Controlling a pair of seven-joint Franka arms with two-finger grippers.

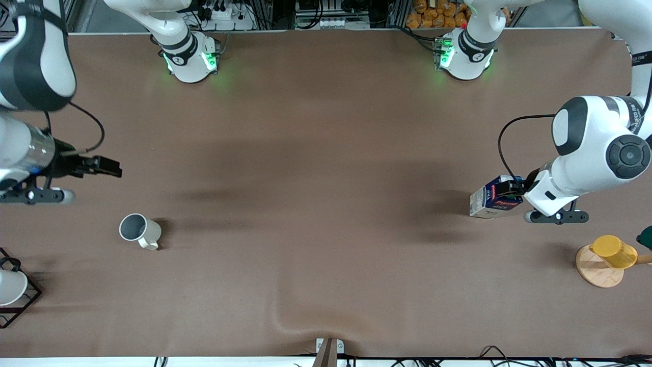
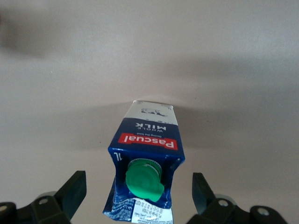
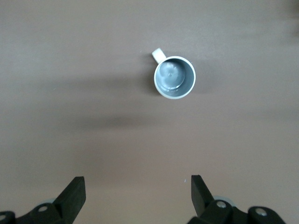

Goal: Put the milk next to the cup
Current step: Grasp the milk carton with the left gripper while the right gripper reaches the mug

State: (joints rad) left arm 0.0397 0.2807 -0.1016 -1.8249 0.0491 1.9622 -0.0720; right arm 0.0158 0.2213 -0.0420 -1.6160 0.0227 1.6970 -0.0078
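The brown cloth-covered table (image 1: 326,168) keeps the two task items well apart, so a long carry could let the carton slip or tip the small cream-white mug (image 1: 139,231) at the right arm's end. The dark blue gable-top milk carton (image 2: 145,163) stands at the left arm's end — between the left gripper's (image 2: 138,198) spread fingers, neither touching it. The right gripper (image 3: 138,196) moves over bare cloth near the mug — open, holding nothing.

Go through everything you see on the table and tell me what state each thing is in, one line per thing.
milk: upright on the table, green cap on, between the open fingers, not gripped.
cup: upright, empty, toward the right arm's end.
left gripper: open, straddling the milk.
right gripper: open, holding nothing, moving over bare table.
yellow cup: tilted on its round wooden base.
white cup: on its black wire rack.
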